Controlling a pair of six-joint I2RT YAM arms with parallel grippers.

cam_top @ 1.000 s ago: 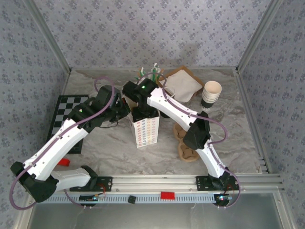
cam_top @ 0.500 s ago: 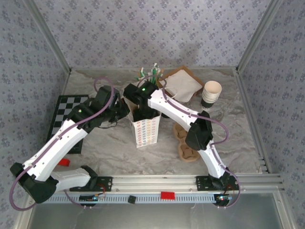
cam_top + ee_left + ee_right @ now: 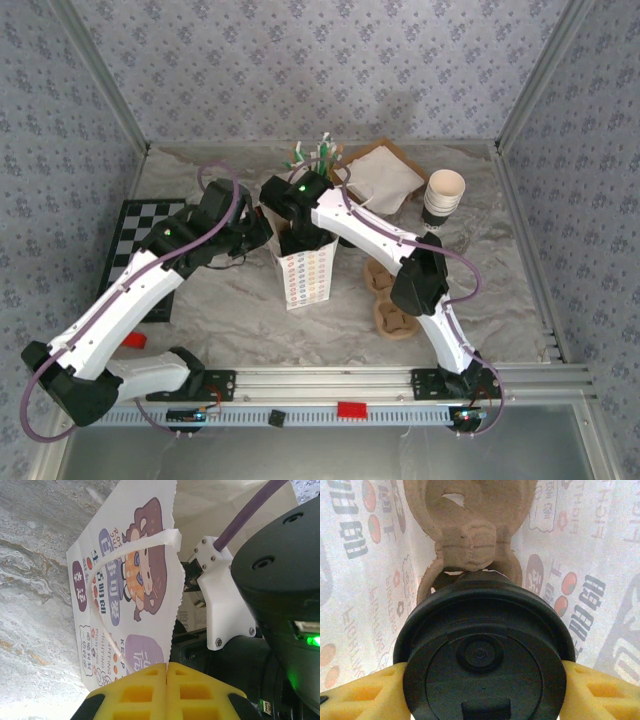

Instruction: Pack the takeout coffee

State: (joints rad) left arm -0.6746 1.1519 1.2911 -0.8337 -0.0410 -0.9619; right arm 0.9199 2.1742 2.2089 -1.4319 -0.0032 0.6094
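Squeezing a coffee cup (image 3: 485, 650) with a black lid, the right gripper (image 3: 480, 692) has its jaws spread around it, down inside the paper bag (image 3: 580, 555), with a brown cup tray (image 3: 470, 535) under it. The left gripper (image 3: 166, 680) is pinched tight on the bag's top edge. Farther back stand stacked paper cups (image 3: 443, 197).

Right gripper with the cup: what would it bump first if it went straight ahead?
Probably the brown cup carrier inside the paper bag; the lidded cup held by the right gripper would touch it first.
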